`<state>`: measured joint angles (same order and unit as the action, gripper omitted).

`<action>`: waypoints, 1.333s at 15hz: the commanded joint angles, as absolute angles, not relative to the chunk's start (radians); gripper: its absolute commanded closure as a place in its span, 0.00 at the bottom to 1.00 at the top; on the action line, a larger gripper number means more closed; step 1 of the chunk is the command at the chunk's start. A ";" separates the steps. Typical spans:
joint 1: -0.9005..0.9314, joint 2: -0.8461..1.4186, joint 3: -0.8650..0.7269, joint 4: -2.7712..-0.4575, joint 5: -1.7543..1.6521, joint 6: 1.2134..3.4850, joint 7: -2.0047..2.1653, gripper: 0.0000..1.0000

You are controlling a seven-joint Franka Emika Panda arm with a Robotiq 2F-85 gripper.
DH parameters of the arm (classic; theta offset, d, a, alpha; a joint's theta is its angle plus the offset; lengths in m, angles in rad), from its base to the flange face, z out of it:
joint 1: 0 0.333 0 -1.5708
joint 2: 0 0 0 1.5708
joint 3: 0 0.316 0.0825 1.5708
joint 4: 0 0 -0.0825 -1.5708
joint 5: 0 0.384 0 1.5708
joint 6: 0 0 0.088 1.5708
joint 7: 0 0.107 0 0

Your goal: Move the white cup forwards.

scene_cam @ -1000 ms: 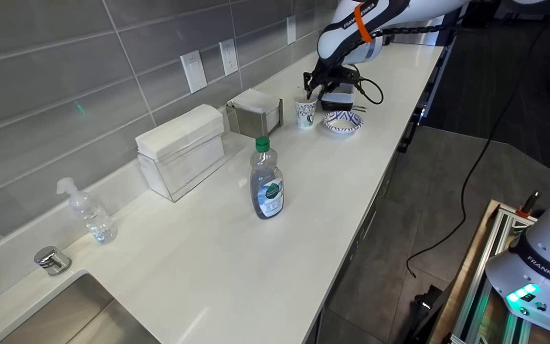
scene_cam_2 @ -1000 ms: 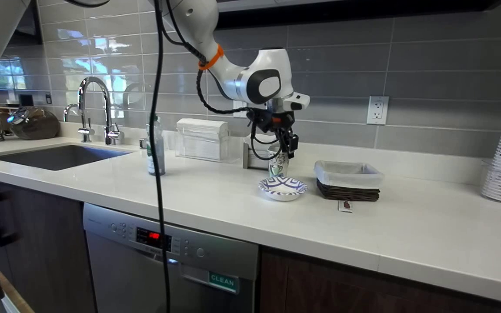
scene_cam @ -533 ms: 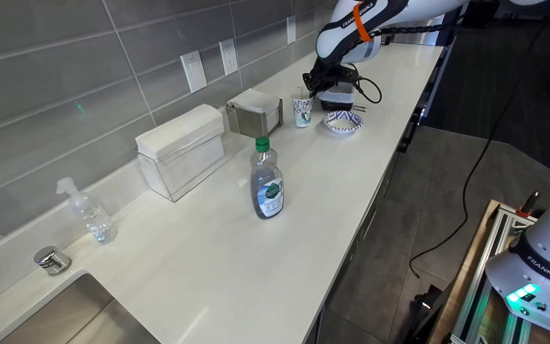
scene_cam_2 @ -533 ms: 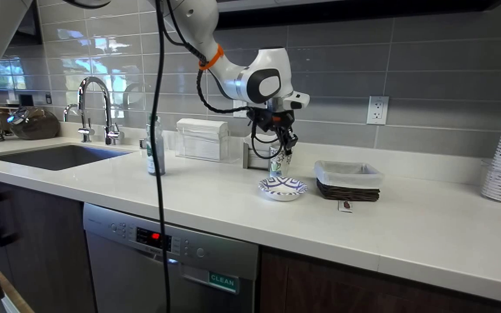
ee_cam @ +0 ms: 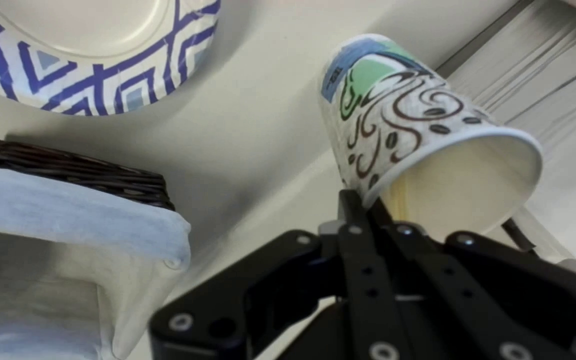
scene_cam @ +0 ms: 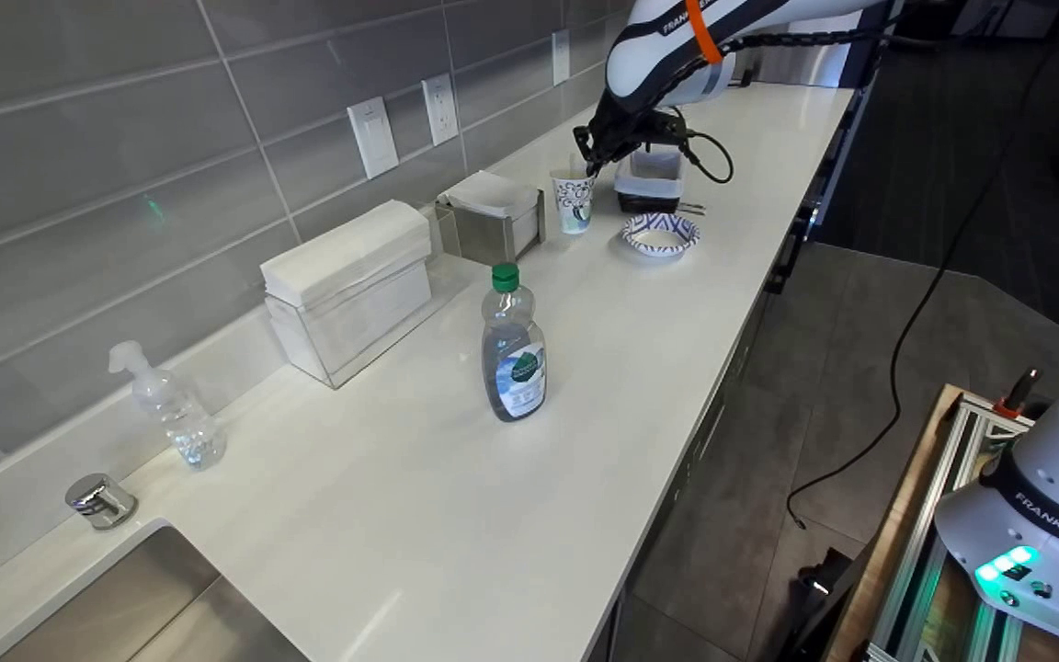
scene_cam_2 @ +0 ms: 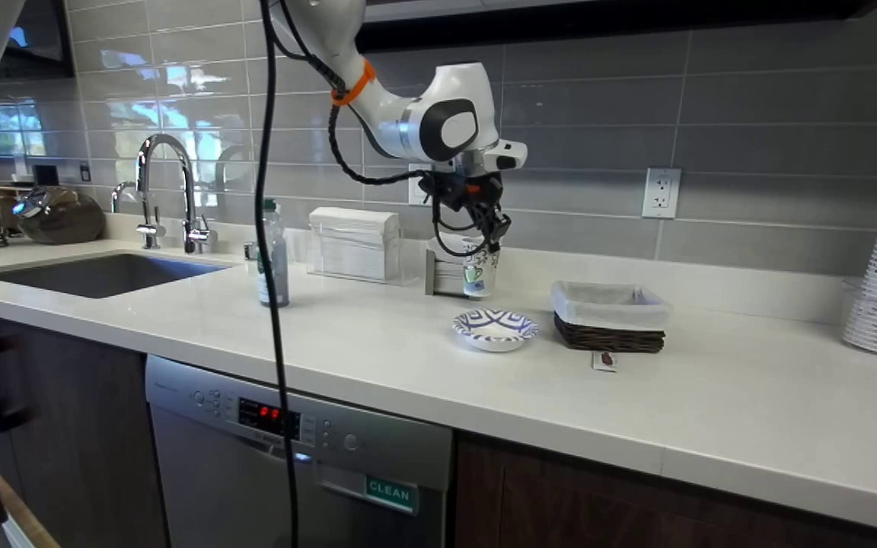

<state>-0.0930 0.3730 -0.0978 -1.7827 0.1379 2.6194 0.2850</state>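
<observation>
The white cup [scene_cam: 574,204] has dark swirls and a blue-green mark; it also shows in an exterior view [scene_cam_2: 479,275] and in the wrist view [ee_cam: 393,115]. My gripper [ee_cam: 365,200] is shut on the cup's rim, one finger outside the wall and one inside. A thin pale strip shows inside the cup. In both exterior views the gripper [scene_cam: 590,167] [scene_cam_2: 493,242] is at the cup's top edge. The cup is slightly tilted and appears a little above the counter, close to the napkin holder.
A blue-patterned dish [scene_cam: 661,235] and a lined dark basket [scene_cam_2: 610,317] stand near the cup. A napkin holder [scene_cam: 490,221], a larger towel holder [scene_cam: 350,285] and a soap bottle [scene_cam: 514,359] stand along the counter. The tiled wall [scene_cam_2: 583,175] is behind.
My gripper has closed on the cup's rim and moved up and to the left in both exterior views. The cup has moved with it. The dish, basket and bottle have not moved.
</observation>
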 commanded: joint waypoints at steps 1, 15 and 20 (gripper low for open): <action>-0.041 0.254 -0.113 -1.894 0.077 2.599 0.305 0.99; -0.030 0.177 -0.029 -1.951 0.181 2.603 0.229 0.99; 0.009 0.044 0.033 -2.108 0.212 2.575 0.209 0.99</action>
